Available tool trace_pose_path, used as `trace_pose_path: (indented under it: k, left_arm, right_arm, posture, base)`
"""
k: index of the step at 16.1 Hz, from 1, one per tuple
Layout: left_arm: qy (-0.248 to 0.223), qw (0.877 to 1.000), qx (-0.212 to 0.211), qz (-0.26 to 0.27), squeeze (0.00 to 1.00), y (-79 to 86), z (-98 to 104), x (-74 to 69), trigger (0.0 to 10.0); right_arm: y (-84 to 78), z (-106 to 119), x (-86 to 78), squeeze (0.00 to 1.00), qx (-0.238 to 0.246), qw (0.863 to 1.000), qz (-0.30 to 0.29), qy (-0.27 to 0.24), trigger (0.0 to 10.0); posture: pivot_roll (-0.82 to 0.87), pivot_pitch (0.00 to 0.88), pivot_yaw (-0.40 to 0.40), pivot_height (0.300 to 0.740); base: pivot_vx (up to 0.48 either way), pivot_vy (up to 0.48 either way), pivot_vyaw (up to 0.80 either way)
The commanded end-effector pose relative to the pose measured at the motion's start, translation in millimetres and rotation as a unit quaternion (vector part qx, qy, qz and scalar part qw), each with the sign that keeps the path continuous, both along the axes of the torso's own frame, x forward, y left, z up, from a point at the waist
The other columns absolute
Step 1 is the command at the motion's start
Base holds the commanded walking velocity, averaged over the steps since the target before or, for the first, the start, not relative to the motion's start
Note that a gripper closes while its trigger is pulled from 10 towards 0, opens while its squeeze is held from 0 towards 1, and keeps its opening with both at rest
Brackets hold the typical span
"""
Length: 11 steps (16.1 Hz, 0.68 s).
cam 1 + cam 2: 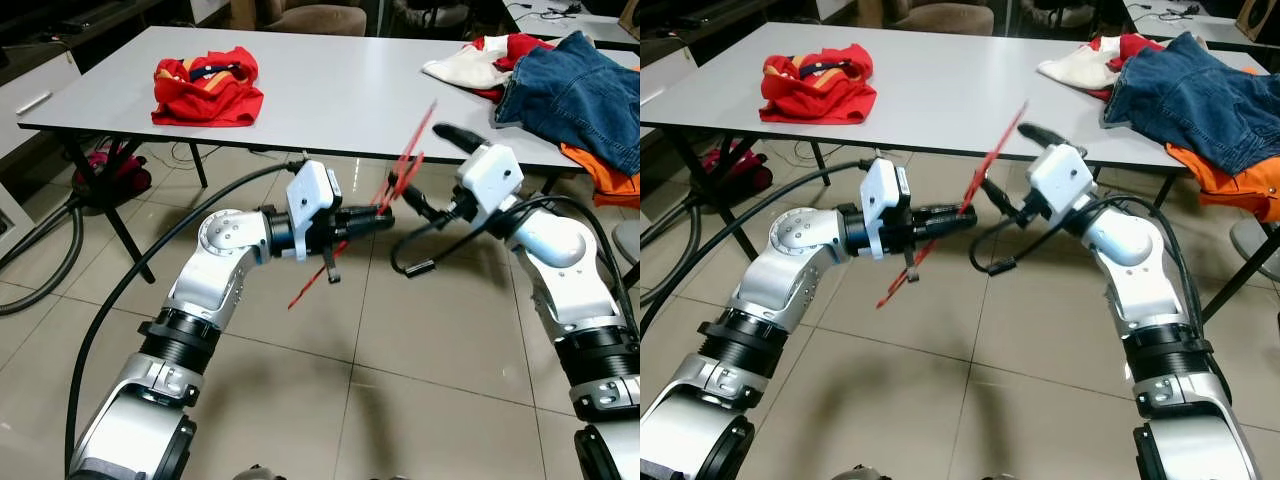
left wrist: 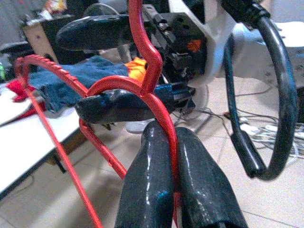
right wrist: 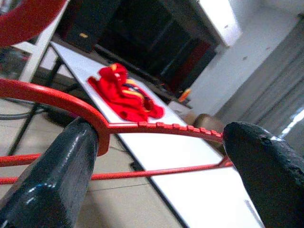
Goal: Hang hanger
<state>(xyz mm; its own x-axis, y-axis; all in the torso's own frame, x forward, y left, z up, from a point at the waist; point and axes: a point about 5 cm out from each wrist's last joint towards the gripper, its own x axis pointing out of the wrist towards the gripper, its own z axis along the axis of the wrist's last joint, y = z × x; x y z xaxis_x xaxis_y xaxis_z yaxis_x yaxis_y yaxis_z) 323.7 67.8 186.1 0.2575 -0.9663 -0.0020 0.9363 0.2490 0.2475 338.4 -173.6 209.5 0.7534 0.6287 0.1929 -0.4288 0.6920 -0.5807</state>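
A white bench (image 1: 330,90) is standing on a tiled floor (image 1: 400,380). A crumpled red garment (image 1: 207,87) is lying near its left end. At the right end, blue jeans (image 1: 575,95) are lying over an orange cloth (image 1: 605,172), beside a white garment (image 1: 462,66). Black cables (image 1: 40,260) are trailing across the floor on the left.

1. No text, label, brand, number or sign can be read in any view.
2. The red garment (image 1: 207,88) on the table (image 1: 330,90) carries yellow and dark markings, too crumpled and small to read as letters.
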Motion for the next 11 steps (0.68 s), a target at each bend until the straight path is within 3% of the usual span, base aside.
trace_pose_path:
  k: [1,3,4,5,6,7,10,11]
  left_arm:
    - [0.087,0.988,0.087,-0.097,0.00,-10.7,-54.0,-28.6,0.0]
    - [0.096,0.989,0.083,-0.076,0.00,-13.3,-56.8,-25.8,0.0]
    - [0.102,0.990,0.075,-0.066,0.00,-15.5,-57.4,-24.9,0.0]
    - [0.103,0.990,0.077,-0.060,0.00,-16.6,-58.0,-24.0,0.0]
    - [0.104,0.990,0.079,-0.050,0.00,-16.7,-58.9,-22.0,0.0]
    - [0.105,0.991,0.079,-0.037,0.00,-16.4,-59.3,-19.4,0.0]
    - [0.108,0.992,0.062,-0.002,0.00,-15.9,-56.1,-12.5,0.0]
    - [0.109,0.993,0.055,0.009,0.00,-15.9,-54.5,-10.5,0.0]
  right_arm:
    - [-93.4,73.9,0.1,0.00,0.215,0.918,-0.289,-0.163,10.0]
    - [-85.8,74.7,-7.4,0.00,0.236,0.905,-0.302,-0.185,10.0]
    - [-81.7,59.3,-5.2,1.00,0.299,0.898,-0.294,-0.131,10.0]
    - [-72.7,32.8,2.4,1.00,0.366,0.893,-0.261,-0.018,10.0]
    - [-62.0,6.5,4.0,1.00,0.411,0.879,-0.228,0.081,10.0]
    - [-59.5,-7.3,0.4,1.00,0.419,0.872,-0.226,0.113,10.0]
    - [-59.9,-6.4,-11.5,1.00,0.409,0.875,-0.246,0.083,10.0]
    - [-58.3,-4.1,-14.9,0.04,0.398,0.879,-0.253,0.069,10.0]
  posture:
    - [-0.09,0.012,0.022,0.740]
    - [-0.10,0.013,0.025,0.740]
    - [-0.10,0.013,0.023,0.740]
    - [-0.10,0.016,0.020,0.740]
    - [-0.10,0.017,0.019,0.740]
    - [-0.10,0.019,0.020,0.740]
    - [-0.10,0.021,0.022,0.740]
    - [-0.10,0.022,0.022,0.740]
  base:
    - [0.000,0.000,0.00]
    - [0.000,0.000,0.00]
    - [0.000,0.000,0.00]
    - [0.000,0.000,0.00]
    - [0.000,0.000,0.00]
    - [0.000,0.000,0.00]
    - [0.000,0.000,0.00]
    - [0.000,0.000,0.00]
